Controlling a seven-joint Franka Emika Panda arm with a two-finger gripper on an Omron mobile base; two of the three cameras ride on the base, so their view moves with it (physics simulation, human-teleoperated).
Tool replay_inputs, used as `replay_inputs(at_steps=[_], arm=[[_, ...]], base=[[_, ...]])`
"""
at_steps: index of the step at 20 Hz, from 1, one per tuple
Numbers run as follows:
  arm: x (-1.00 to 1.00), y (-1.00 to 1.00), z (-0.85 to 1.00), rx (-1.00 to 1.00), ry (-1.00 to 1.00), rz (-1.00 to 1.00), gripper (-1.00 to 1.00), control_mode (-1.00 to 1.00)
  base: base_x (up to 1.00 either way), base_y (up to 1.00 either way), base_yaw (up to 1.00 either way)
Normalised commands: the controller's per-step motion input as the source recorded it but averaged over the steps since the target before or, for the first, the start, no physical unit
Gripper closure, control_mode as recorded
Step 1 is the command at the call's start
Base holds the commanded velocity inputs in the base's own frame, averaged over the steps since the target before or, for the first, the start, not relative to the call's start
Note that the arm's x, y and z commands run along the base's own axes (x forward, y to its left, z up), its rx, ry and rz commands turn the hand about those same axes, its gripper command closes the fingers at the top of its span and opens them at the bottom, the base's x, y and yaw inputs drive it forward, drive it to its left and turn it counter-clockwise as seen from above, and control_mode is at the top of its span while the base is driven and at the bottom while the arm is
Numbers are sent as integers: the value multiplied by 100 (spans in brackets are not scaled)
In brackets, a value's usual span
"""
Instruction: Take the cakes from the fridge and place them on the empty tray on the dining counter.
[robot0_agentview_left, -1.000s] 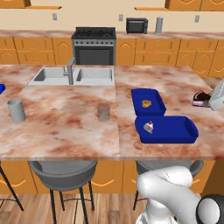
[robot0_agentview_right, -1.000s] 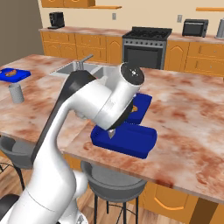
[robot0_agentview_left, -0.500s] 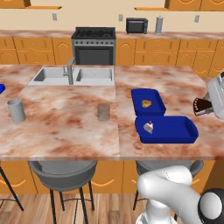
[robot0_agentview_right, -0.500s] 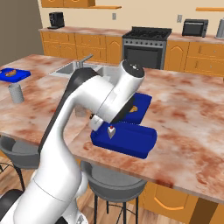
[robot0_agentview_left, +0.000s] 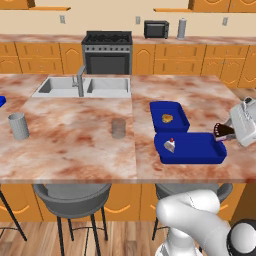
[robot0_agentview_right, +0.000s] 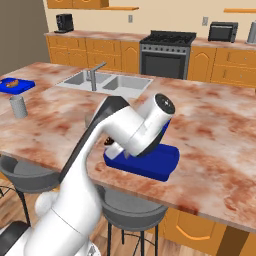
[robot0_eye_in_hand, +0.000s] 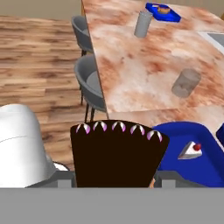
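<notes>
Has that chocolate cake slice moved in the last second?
Yes. In the left base view the chocolate cake, clamped in the gripper, has dropped lower and nearer, toward the right end of the front tray.

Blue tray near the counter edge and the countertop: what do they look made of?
Tray: looks like plastic or enamelled metal; uniform royal blue, smooth, soft sheen, raised rim. Can't say which. Countertop: looks like polished marble; mottled reddish-brown and cream veining, flat surface with a visible seam.

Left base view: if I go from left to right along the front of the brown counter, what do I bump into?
Grey cup → see-through glass → white cherry cake in the blue tray → chocolate cake held in the claw.
</notes>
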Motion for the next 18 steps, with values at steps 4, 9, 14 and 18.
replay_inputs(at_steps=[4,9,14,18], arm=[[35,-17,-26,11,13,1,100,-100],[28,-40,-17,7,17,0,100,-100],[26,-22,-50,1,-2,0,100,-100],[49,0,-57,0,-3,0,100,-100]], base=[[0,0,0],[0,0,0],[0,0,0],[0,0,0]])
